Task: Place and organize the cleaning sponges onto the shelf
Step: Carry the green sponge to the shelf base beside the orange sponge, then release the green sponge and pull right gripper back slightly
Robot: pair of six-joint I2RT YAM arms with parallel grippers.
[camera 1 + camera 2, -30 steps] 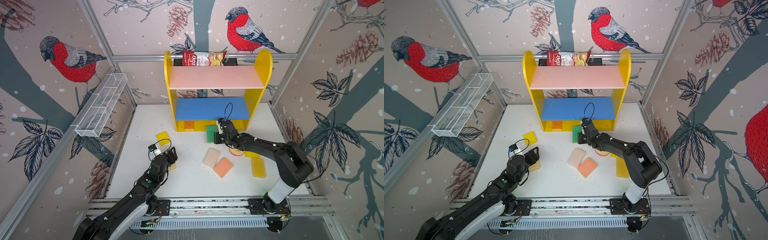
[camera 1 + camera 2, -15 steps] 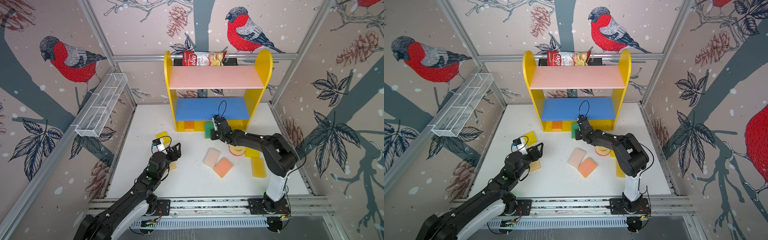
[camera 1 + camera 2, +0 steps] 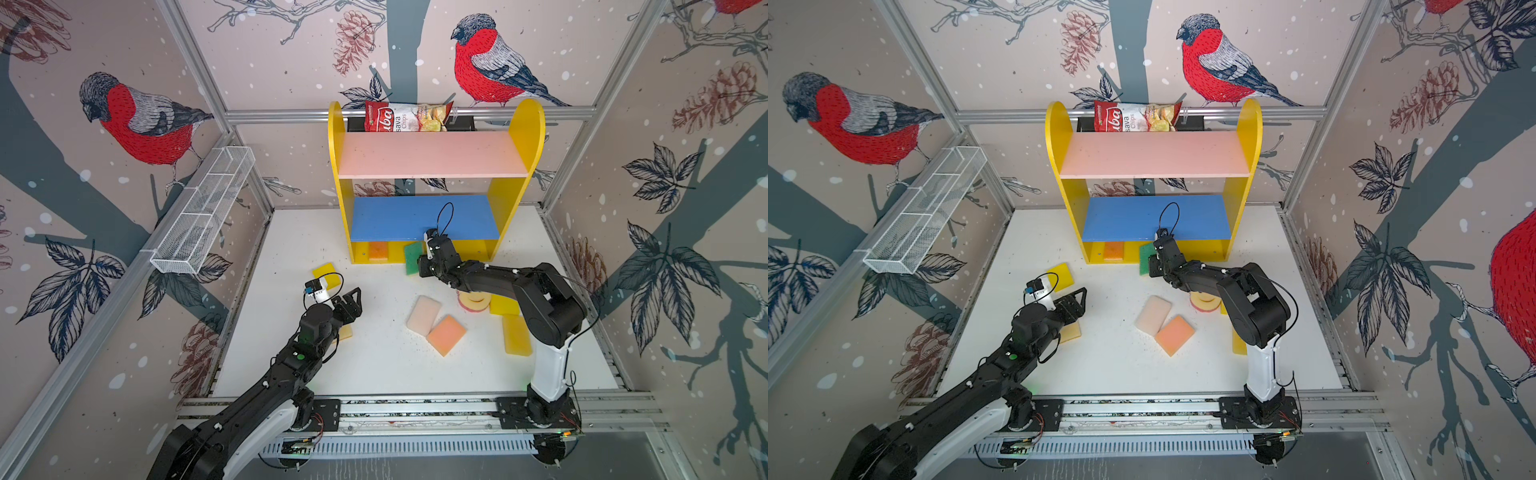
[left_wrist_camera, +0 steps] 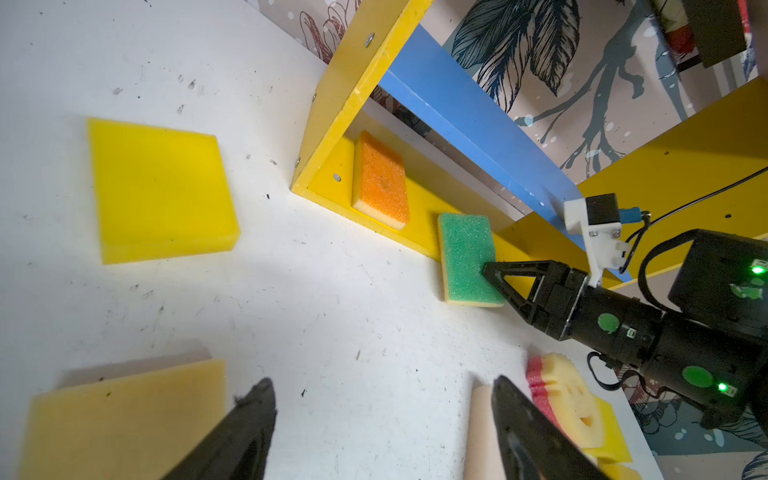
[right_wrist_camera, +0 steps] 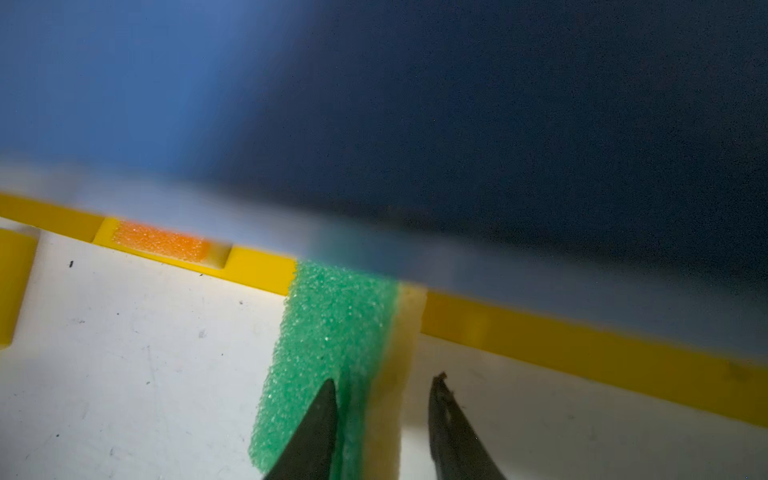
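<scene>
Orange sponge (image 3: 378,251) seated on shelf (image 3: 432,156) base. Green sponge (image 3: 412,257) half over base lip, half on table (image 3: 374,365). Right gripper (image 5: 384,378) jaws parted, straddling its end. Left gripper (image 4: 382,379) spread wide, empty. Seven sponges (image 3: 446,334) left loose on table.

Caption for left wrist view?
Right pincer at the green sponge straddling the base edge of the shelf; orange sponge on its base.

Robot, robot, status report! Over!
Left gripper open, empty. Right gripper open, astride green sponge. Sponge half on shelf base, half on table. Nothing blocking.
</scene>
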